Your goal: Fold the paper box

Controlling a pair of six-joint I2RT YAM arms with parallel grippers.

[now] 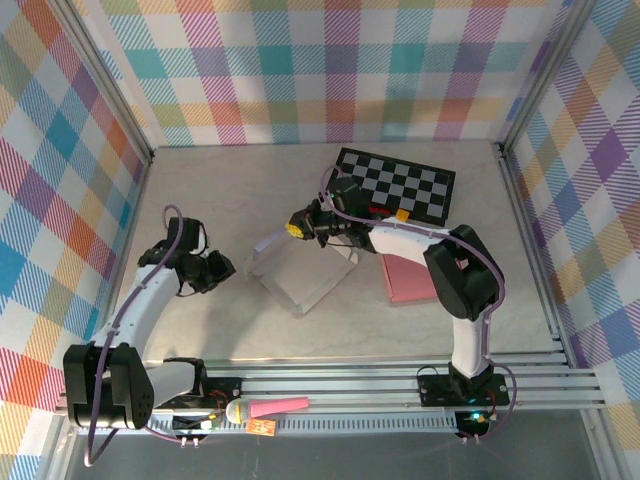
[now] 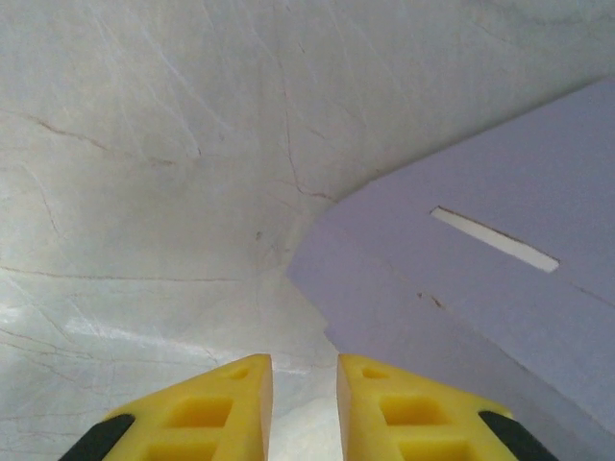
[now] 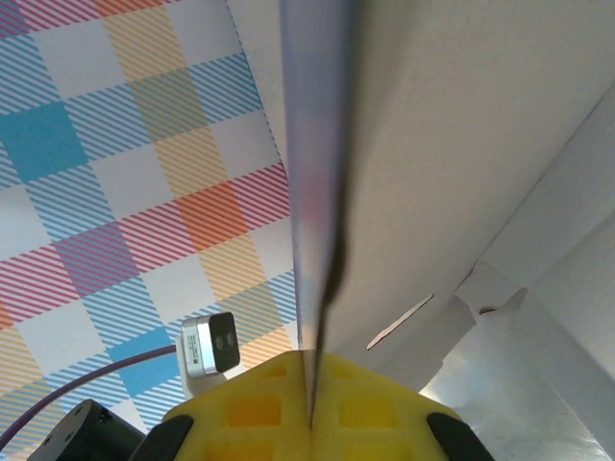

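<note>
The paper box (image 1: pixel 300 275) is pale lavender-white card, partly raised in the middle of the table. My right gripper (image 1: pixel 297 229) is shut on the box's upper flap (image 3: pixel 317 192), which runs edge-on between the yellow fingers (image 3: pixel 250 408). Beyond it the box's inner panel (image 3: pixel 452 192) with a slot shows. My left gripper (image 1: pixel 222 268) hovers just left of the box, open, with bare table between its yellow fingers (image 2: pixel 207 418). A lavender box panel (image 2: pixel 480 269) with a slot lies just ahead and to the right of them.
A black-and-white checkered board (image 1: pixel 398 184) lies at the back right. A pink pad (image 1: pixel 405 278) sits right of the box. Plaid walls enclose the marble table (image 1: pixel 200 190). A pink-handled tool (image 1: pixel 268 408) rests on the front rail.
</note>
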